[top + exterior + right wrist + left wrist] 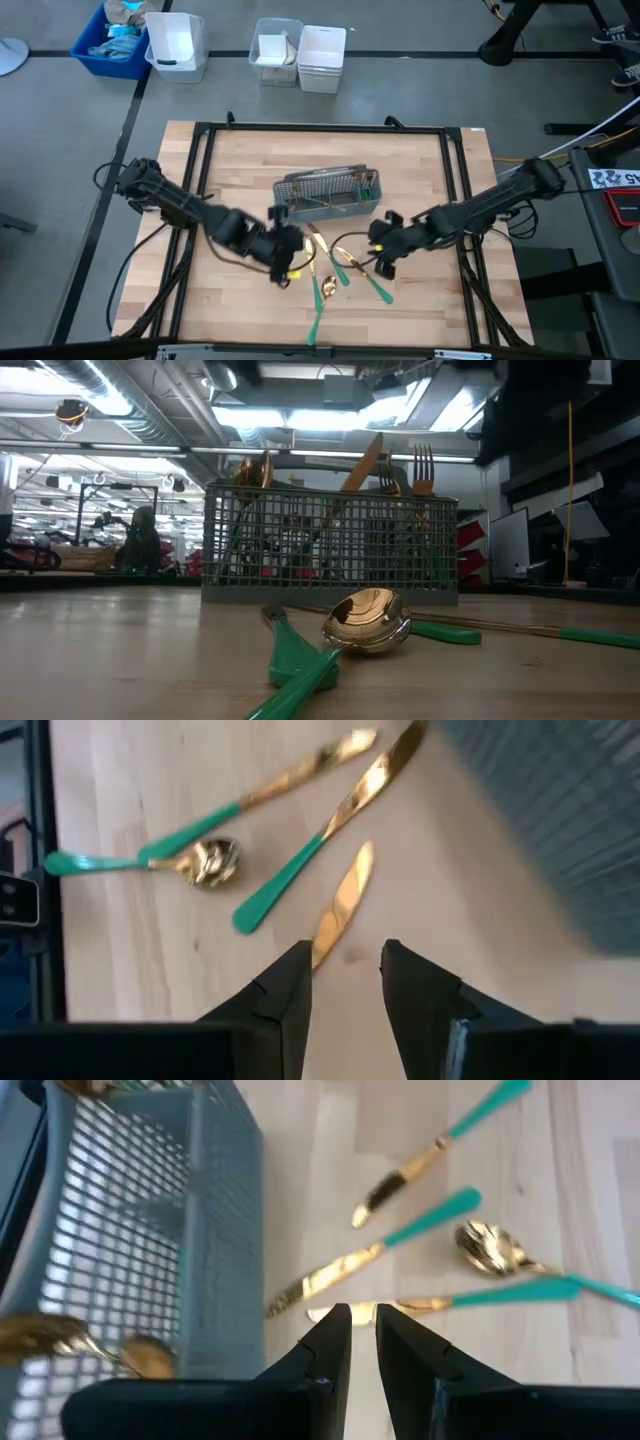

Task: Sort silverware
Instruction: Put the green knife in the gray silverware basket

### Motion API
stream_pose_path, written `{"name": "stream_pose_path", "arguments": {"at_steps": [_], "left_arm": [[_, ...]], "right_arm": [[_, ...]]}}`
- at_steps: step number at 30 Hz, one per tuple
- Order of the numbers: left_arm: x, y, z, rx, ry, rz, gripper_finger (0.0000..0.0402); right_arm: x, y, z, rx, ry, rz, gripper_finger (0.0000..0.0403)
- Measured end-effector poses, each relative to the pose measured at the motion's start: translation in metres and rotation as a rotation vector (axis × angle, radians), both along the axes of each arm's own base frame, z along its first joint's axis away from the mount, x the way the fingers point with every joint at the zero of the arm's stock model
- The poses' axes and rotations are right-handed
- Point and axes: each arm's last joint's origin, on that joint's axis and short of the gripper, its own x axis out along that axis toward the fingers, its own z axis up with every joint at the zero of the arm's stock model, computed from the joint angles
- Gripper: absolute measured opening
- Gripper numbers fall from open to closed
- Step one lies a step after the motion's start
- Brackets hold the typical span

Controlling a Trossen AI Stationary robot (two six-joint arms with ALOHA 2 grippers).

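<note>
Nearest the low camera, you had a gold spoon (366, 620) lying bowl-up on the tabletop (120, 660), its handle resting across another green handle (295, 660) that ran toward the lens. Behind it stood the grey mesh caddy (330, 555), already holding upright pieces: a spoon (252, 472) at one end, a knife (362, 465) leaning near the middle, and forks (422, 468) at the other end.

From above, your loose silverware (340, 270) lay scattered just in front of the caddy (328, 195), between the two arms, with one green handle (318, 310) reaching toward the tabletop's near edge.

Your left tool (284, 250) hovered beside the caddy's front left corner. In its wrist view its fingers (330, 1355) were almost together with only a narrow gap, grasping nothing; a gold piece (350, 1312) lay just past the tips. Beyond it you could see two knives (370, 1260) and a spoon (490, 1248) on the wood, and the caddy wall (140, 1250) alongside.

Your right tool (385, 248) hovered at the right side of the scatter, near the caddy's front right corner. Its fingers (285, 995) were spread apart and empty, with a gold knife blade (342, 905) lying just ahead of the left one. Farther off lay another knife (320, 840), a spoon (208, 860) and a further gold-headed piece (260, 790).
</note>
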Motion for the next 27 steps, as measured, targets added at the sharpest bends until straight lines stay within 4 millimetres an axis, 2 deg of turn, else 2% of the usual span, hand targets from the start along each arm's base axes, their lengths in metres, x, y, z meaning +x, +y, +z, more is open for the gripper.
{"name": "stream_pose_path", "arguments": {"at_steps": [6,12,17,21,27], "left_arm": [[-0.026,-0.031,-0.033,0.031,-0.03,0.059,0.0045],[-0.037,-0.055,-0.074,-0.048,-0.15,-0.004,0.0045],[-0.04,-0.059,-0.1,-0.123,-0.265,-0.046,0.0045],[-0.041,-0.056,-0.115,-0.195,-0.345,-0.046,0.0045],[-0.044,-0.054,-0.125,-0.276,-0.43,-0.049,0.0045]], "right_arm": [[0.022,0.014,-0.045,0.09,0.147,-0.046,0.0122],[0.024,0.034,-0.071,0.127,0.23,-0.118,0.0122],[0.019,0.05,-0.077,0.122,0.209,-0.184,0.0122],[0.017,0.065,-0.085,0.11,0.174,-0.163,0.0122],[0.015,0.075,-0.101,0.059,0.188,-0.168,0.0122]]}}
